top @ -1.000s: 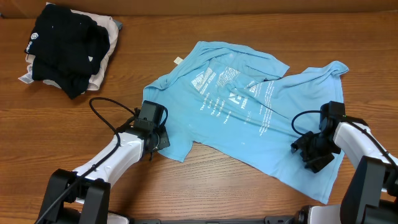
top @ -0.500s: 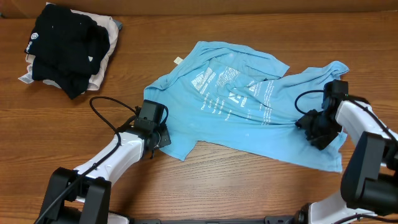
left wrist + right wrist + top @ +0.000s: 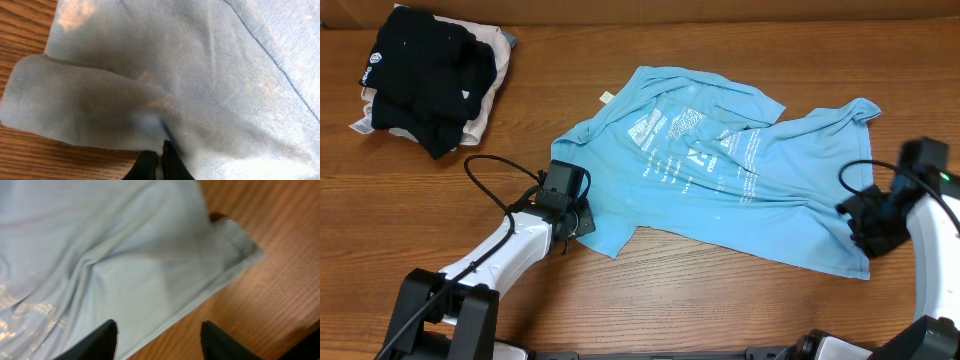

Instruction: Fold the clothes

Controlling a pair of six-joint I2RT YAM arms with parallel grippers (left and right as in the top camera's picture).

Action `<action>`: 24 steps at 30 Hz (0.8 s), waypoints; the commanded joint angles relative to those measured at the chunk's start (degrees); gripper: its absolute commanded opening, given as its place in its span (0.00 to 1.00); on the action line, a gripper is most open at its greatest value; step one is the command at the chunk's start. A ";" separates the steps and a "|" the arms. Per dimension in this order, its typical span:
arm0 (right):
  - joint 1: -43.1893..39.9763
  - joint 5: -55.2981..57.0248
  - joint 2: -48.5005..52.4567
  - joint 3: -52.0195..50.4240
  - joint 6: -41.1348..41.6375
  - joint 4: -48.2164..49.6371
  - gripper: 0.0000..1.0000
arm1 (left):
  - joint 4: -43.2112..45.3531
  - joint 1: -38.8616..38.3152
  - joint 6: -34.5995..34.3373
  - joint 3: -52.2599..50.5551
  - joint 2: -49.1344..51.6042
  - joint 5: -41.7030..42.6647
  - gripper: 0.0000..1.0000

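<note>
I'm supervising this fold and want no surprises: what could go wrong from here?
1. The left gripper pinches only a small bit of the blue T-shirt at its edge; the thin fabric might slip out on a pull.
2. The right gripper hangs open over the opposite hem, holding nothing, so a one-sided pull would likely drag and bunch the shirt.

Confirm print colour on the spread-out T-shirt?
White lettering on the light blue T-shirt; overhead view shows it best.
</note>
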 commanded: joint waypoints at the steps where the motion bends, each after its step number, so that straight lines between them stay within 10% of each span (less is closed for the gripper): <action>1: -3.34 0.46 0.24 -5.11 0.39 1.57 0.52 | -0.24 0.31 -0.13 -0.98 1.49 0.98 0.04; 24: -5.81 8.11 0.26 -24.46 9.38 25.94 0.47 | -2.84 0.31 -0.11 -1.01 1.49 2.62 0.04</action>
